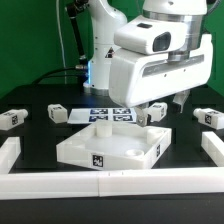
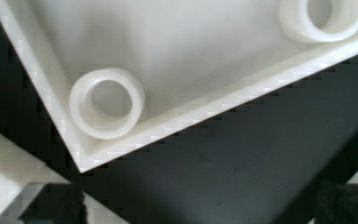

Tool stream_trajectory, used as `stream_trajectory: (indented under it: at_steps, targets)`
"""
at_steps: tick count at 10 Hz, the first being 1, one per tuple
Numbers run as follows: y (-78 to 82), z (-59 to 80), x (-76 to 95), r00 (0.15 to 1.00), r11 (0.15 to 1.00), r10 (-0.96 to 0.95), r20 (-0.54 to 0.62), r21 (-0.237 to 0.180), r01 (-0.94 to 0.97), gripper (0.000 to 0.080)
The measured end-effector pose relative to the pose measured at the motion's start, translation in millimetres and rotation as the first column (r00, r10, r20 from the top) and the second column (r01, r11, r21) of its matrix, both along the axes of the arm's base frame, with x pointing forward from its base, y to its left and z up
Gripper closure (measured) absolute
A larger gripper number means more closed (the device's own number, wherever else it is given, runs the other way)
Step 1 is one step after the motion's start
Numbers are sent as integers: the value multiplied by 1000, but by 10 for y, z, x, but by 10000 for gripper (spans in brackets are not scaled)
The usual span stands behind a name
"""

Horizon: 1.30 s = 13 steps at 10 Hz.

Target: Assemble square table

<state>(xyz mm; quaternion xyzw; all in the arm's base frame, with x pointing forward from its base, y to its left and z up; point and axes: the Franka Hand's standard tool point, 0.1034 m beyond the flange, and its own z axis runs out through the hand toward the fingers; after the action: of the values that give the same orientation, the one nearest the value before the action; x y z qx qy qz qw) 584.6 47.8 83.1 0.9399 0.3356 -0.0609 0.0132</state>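
The square table's white slab (image 1: pixel 110 146) lies on the black table with its raised rim up and a tag on its front wall. My gripper (image 1: pixel 152 112) hangs just above the slab's far corner on the exterior view's right. In the wrist view that slab corner (image 2: pixel 194 60) fills the picture, with two round holes (image 2: pixel 108 103) in it. My gripper (image 2: pixel 194 212) is open, its dark fingers (image 2: pixel 23 205) stand at the picture's edges, and only black table shows between them. Short white legs lie at the exterior view's left (image 1: pixel 12 118), (image 1: pixel 58 113) and right (image 1: pixel 207 117).
The marker board (image 1: pixel 112 114) lies flat behind the slab. White border rails run along the front (image 1: pixel 110 183), the left (image 1: pixel 8 153) and the right (image 1: pixel 213 150). The arm's white body (image 1: pixel 160 65) looms over the slab's right side.
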Motion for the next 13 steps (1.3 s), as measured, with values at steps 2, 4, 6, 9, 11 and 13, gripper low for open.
stream_trajectory:
  at_steps: [2, 4, 6, 9, 11, 13]
  targets:
    - [0, 0, 0, 1000, 1000, 0, 0, 0, 0, 150]
    - [3, -1, 0, 1000, 1000, 0, 0, 1, 0, 150]
    - [-9, -2, -5, 1000, 1000, 5, 2, 2, -5, 150]
    - [-277, 49, -497, 986, 989, 137, 97, 36, -141, 150]
    - [-343, -56, -801, 987, 990, 134, 84, 42, -138, 150]
    - [-194, -150, -907, 988, 990, 132, 77, 44, -136, 150]
